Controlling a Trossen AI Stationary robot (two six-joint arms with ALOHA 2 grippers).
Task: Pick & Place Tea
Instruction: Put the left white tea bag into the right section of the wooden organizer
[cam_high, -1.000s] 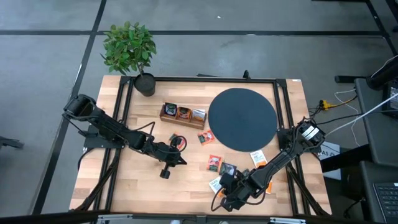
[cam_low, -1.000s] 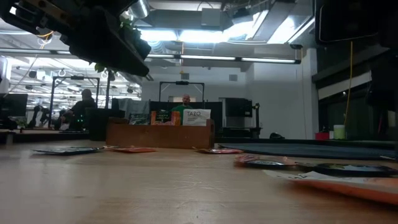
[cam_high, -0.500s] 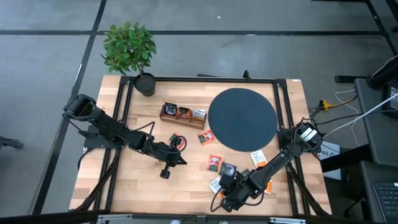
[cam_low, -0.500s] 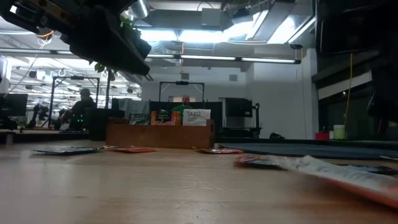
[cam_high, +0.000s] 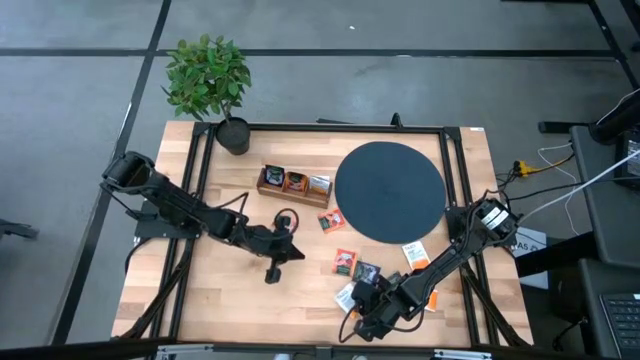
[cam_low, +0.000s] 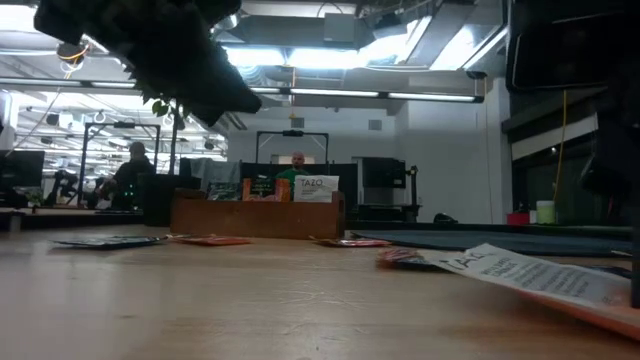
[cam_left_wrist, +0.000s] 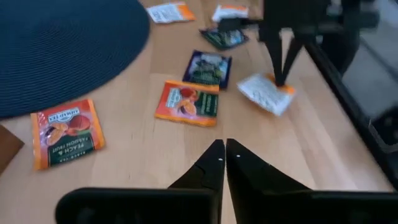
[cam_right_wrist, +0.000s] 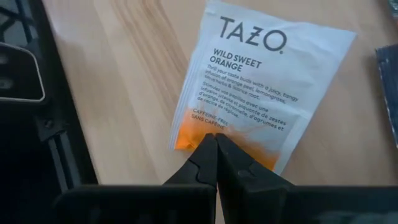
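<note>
- The right claw (cam_right_wrist: 214, 142) is pinched on the orange edge of a white-and-orange sachet (cam_right_wrist: 261, 87) printed "TAZO Wild Sweet Orange", near the front edge of the surface (cam_high: 215, 300), just right of its middle.
- In the left wrist view that sachet hangs tilted from the right claw's tips, one end raised off the wood.
- In the low view the same sachet slants upward at the right, its printed face showing.
- The left claw (cam_left_wrist: 224, 151) has its 2 fingers pressed together with nothing between them; it hovers over the middle of the surface, toward the front.
- Loose sachets lie ahead of the left claw: a red-orange sachet (cam_left_wrist: 188, 102), a dark sachet (cam_left_wrist: 208, 67) beyond it, and an orange peach sachet (cam_left_wrist: 67, 132) close to the rim of the black round disc (cam_high: 388, 190).
- 2 more white-and-orange sachets (cam_left_wrist: 168, 12) lie farther off, past the disc's edge.
- A wooden tray (cam_high: 294, 186) holding upright sachets sits toward the back edge, left of the disc.
- A potted plant (cam_high: 212, 85) stands at the back left corner.
- A person (cam_low: 133, 170) shows in the room behind.
</note>
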